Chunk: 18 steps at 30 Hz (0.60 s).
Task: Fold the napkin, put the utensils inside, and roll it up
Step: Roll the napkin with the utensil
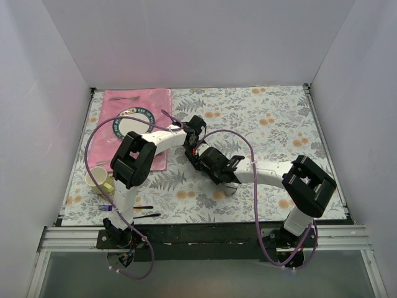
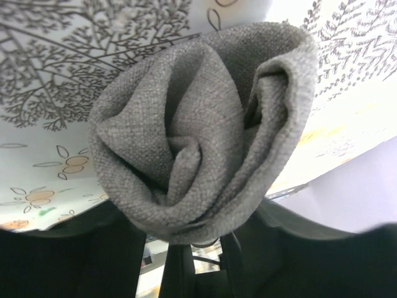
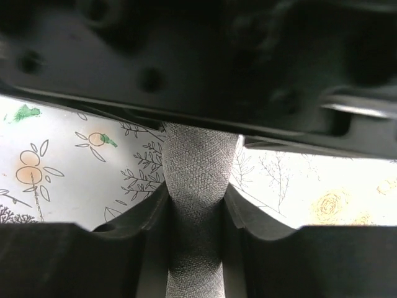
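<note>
Napkin: the soft grey woven cloth napkin (image 2: 198,136) is sitting bunched into a loose roll, its folds curling around one another, seen end-on in the left wrist view. It is between the two claws near the middle of the table. From above it is mostly hiding behind them. Whether it is touching the table cannot be told, nor whether anything is lying inside the folds.

Left gripper (image 2: 197,251): it is opening at the lower edge of the bundle, its dark fingers (image 2: 177,267) moving apart. In the overhead view this left gripper (image 1: 196,131) is reaching in from the left.

Right gripper (image 3: 195,214): it is pinching a narrow, tightly gathered band of the napkin (image 3: 193,180) between its fingers (image 3: 149,214), the jaws pressing against the cloth. Seen from above, the right gripper (image 1: 200,158) is sitting just beside the left one, pointing toward it.

Table: the leaf-and-flower patterned tablecloth (image 1: 273,124) is covering the whole surface.

Placemat: the pink rectangular placemat (image 1: 146,102) is lying at the far left, with a white round plate with a dark rim (image 1: 127,126) resting on it and the left arm passing over its near edge.

Cup: the pale paper cup (image 1: 96,179) is standing near the left edge.

Other utensils: the purple-handled fork (image 1: 107,208) and the thin black utensil (image 1: 147,215) are lying near the front edge, well apart from the napkin.
</note>
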{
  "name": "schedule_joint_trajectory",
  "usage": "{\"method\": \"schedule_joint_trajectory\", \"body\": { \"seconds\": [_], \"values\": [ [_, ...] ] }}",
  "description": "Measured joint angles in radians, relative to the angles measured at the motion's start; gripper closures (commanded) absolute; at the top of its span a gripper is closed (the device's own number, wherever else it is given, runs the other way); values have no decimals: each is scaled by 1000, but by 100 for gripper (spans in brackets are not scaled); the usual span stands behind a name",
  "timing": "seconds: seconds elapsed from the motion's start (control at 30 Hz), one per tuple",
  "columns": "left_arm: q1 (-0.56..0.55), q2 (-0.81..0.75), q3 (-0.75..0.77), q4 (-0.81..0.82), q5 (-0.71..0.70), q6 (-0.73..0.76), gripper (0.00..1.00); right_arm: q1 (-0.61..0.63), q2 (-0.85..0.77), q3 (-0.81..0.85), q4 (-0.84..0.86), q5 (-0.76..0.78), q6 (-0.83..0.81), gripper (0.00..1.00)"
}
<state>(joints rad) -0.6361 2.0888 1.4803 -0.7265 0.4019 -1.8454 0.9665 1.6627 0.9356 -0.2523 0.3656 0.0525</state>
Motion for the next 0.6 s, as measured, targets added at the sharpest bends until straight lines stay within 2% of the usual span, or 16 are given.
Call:
{"method": "schedule_joint_trajectory", "body": {
  "seconds": [0.03,0.13,0.27,0.6],
  "values": [
    [2,-1,0,0,-2,5,35,-6,0,0,2,-7,2,65],
    [10,-6,1,-7,-9,22,30,-36,-9,-3,8,-58,5,67],
    [33,-10,16,-26,-27,45,23,-119,-16,-3,11,-205,8,68],
    [82,-88,17,-5,-42,58,22,-341,-18,-44,97,-661,30,69]
  ]
}}
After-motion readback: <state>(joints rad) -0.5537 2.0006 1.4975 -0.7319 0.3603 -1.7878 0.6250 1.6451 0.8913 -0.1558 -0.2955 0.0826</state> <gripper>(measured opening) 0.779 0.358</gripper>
